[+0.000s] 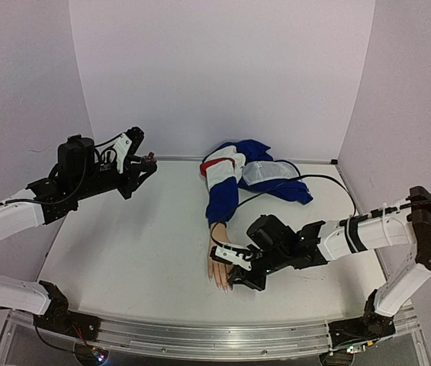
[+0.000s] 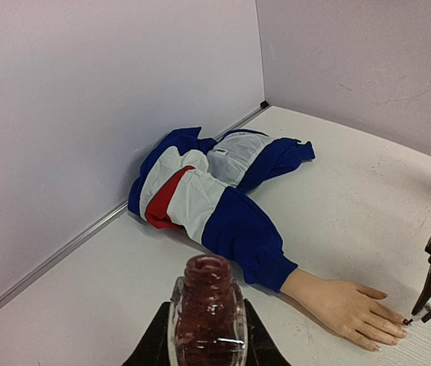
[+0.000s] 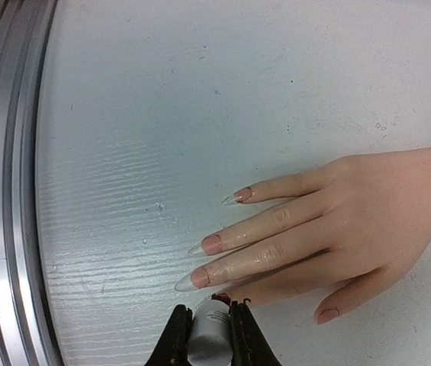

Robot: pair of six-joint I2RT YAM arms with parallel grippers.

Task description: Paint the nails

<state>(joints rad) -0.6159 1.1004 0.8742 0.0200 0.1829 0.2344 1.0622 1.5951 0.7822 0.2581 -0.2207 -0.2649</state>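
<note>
A pale mannequin hand [image 1: 219, 268] with a blue sleeve [image 1: 221, 202] lies palm down mid-table. In the right wrist view its nails [image 3: 211, 244] are pinkish with long clear tips; the index nail is hidden behind the cap. My right gripper [image 3: 209, 335] is shut on the white brush cap [image 3: 209, 329], its tip at the index fingertip. It also shows in the top view [image 1: 239, 268]. My left gripper [image 2: 206, 343] is shut on the open dark-red polish bottle [image 2: 207, 313], held above the table at far left [image 1: 143, 162].
A blue, white and red jacket [image 1: 252, 171] is heaped at the back wall, with a black cable [image 1: 329, 183] beside it. The metal front rail [image 3: 5, 191] runs close to the fingertips. Walls close in left, back and right.
</note>
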